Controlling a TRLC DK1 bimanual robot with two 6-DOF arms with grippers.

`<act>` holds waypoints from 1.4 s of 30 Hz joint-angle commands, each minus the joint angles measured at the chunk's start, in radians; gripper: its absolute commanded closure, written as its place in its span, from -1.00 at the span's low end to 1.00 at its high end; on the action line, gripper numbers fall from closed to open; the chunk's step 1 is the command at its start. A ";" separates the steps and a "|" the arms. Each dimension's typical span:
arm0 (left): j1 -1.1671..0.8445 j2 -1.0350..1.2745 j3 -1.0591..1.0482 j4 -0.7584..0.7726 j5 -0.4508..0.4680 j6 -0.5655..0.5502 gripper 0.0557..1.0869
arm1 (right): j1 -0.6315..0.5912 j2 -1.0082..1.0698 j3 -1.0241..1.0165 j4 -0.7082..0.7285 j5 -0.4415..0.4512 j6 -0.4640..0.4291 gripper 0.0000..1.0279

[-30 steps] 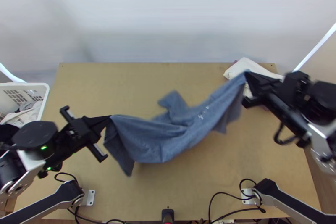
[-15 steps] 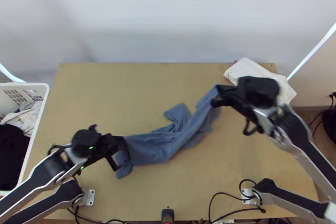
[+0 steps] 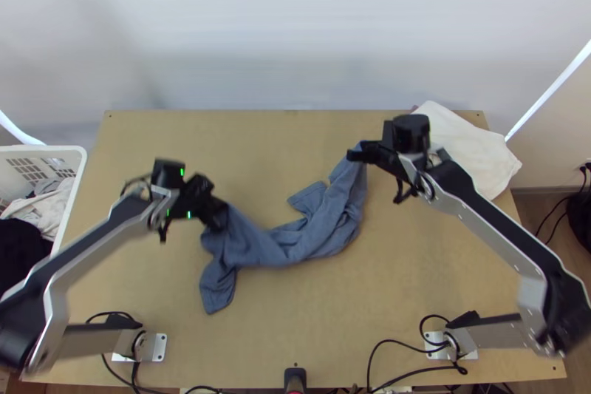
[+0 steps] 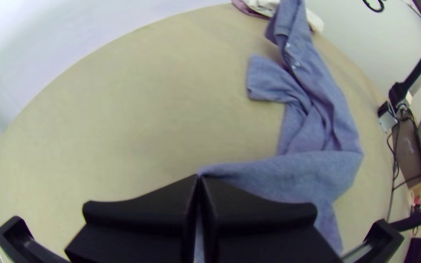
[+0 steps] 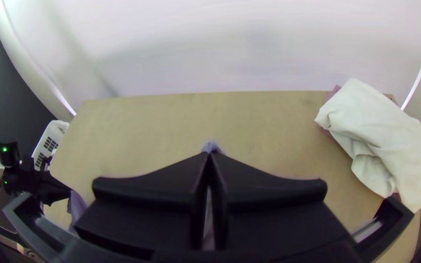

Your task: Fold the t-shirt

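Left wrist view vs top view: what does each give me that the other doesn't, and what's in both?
Left wrist view: small pale dots, likely buttons, along an opening in the blue shirt.

Top view: right pincer on the shirt's far end; black garment in the laundry basket.

Both: bunched shirt, its near end in the left pincer; table; white cloth at the far right corner.
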 commanded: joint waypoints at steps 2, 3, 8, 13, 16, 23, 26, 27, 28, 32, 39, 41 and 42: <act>0.092 0.169 0.149 0.000 0.055 -0.007 0.93 | -0.042 0.101 0.103 0.035 -0.004 0.044 0.94; 0.103 0.198 0.183 -0.001 0.065 -0.029 0.93 | -0.054 0.129 0.124 0.035 -0.004 0.061 0.94; 0.138 0.304 0.321 -0.066 0.086 -0.119 0.59 | -0.106 0.255 0.227 0.020 -0.002 0.150 0.94; 0.132 0.227 0.324 -0.115 0.089 -0.149 -0.58 | -0.103 0.278 0.250 0.012 -0.002 0.165 0.94; 0.137 0.146 0.326 -0.158 0.109 -0.167 -0.69 | -0.100 0.276 0.247 0.007 -0.002 0.164 0.94; 0.171 0.031 0.370 -0.446 0.147 -0.124 -0.71 | -0.094 0.267 0.241 0.004 -0.002 0.159 0.94; 0.183 -0.038 0.364 -0.601 0.146 -0.058 -0.70 | -0.089 0.266 0.243 0.003 -0.002 0.159 0.94; 0.186 -0.057 0.361 -0.665 0.144 -0.030 -0.70 | -0.089 0.264 0.241 0.001 -0.002 0.159 0.94; 0.192 -0.072 0.353 -0.710 0.146 -0.006 -0.69 | -0.088 0.264 0.241 0.001 -0.002 0.159 0.94; 0.195 -0.158 0.264 -0.753 0.131 0.009 -0.30 | -0.081 0.259 0.236 0.001 -0.002 0.161 0.94; 0.095 -0.252 0.120 -0.725 0.112 -0.089 -0.22 | -0.071 0.247 0.220 0.001 -0.002 0.165 0.94; 0.057 -0.259 0.086 -0.685 0.083 -0.119 -0.22 | -0.069 0.244 0.215 0.003 -0.002 0.165 0.94; 0.040 -0.258 0.076 -0.681 0.069 -0.126 -0.22 | -0.069 0.241 0.212 0.003 -0.002 0.164 0.94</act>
